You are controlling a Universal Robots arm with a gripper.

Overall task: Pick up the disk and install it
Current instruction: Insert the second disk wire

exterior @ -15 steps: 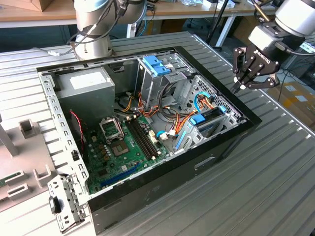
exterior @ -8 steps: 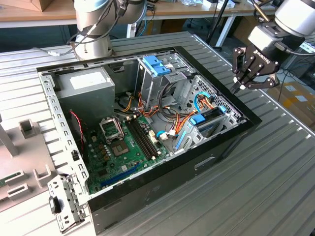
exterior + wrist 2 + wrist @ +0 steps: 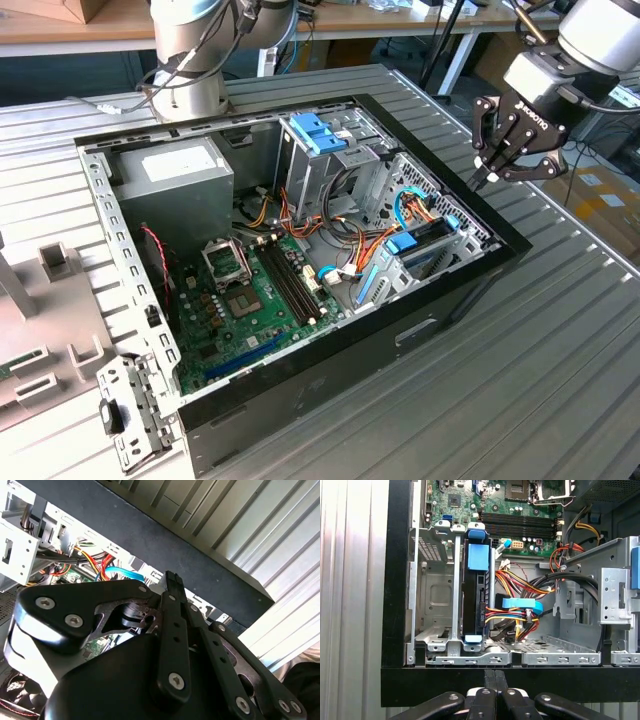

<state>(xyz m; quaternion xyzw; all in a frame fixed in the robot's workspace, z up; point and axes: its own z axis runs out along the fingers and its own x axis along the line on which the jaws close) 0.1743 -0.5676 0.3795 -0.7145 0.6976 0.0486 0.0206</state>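
Observation:
The disk (image 3: 472,597), dark with blue rails and a blue end tab, stands on edge in a slot of the metal drive cage (image 3: 432,595) inside the open computer case. In the exterior view the disk (image 3: 428,243) lies low in the cage at the case's right end. My gripper (image 3: 487,180) hangs above the case's black rim, apart from the disk. Its black fingertips (image 3: 494,676) are pressed together with nothing between them. In the second wrist view the gripper (image 3: 172,582) points over the same black rim.
A pale-blue ridged latch (image 3: 318,132) tops the tall bay at the back. Orange and yellow cable bundles (image 3: 520,587) and a blue connector (image 3: 520,604) lie beside the cage. The motherboard (image 3: 250,300), power supply (image 3: 175,172) and a loose bracket (image 3: 130,415) sit toward the exterior view's left.

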